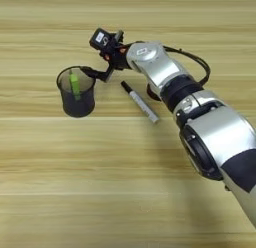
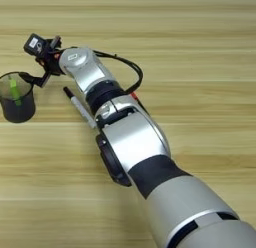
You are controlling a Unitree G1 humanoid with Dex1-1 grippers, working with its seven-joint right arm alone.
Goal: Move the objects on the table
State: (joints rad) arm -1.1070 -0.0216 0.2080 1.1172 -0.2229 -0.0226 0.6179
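Observation:
A dark mesh cup (image 1: 76, 103) stands upright at the left on the wooden table (image 1: 60, 182). A green stick (image 1: 74, 85) leans inside it. My right gripper (image 1: 95, 73) hovers at the cup's right rim with its black fingers spread and nothing between them. One finger reaches along the rim. A white black-capped marker (image 1: 140, 102) lies diagonally just right of the cup, beside my silver forearm (image 1: 155, 67). A thin red-and-black pen (image 2: 136, 98) peeks out from under the forearm. The arm hides anything else beneath it.
My arm crosses the picture from the lower right up to the cup. Black cables (image 1: 192, 62) loop off the forearm over the table. Bare wood spreads to the left, in front of the cup and along the far side.

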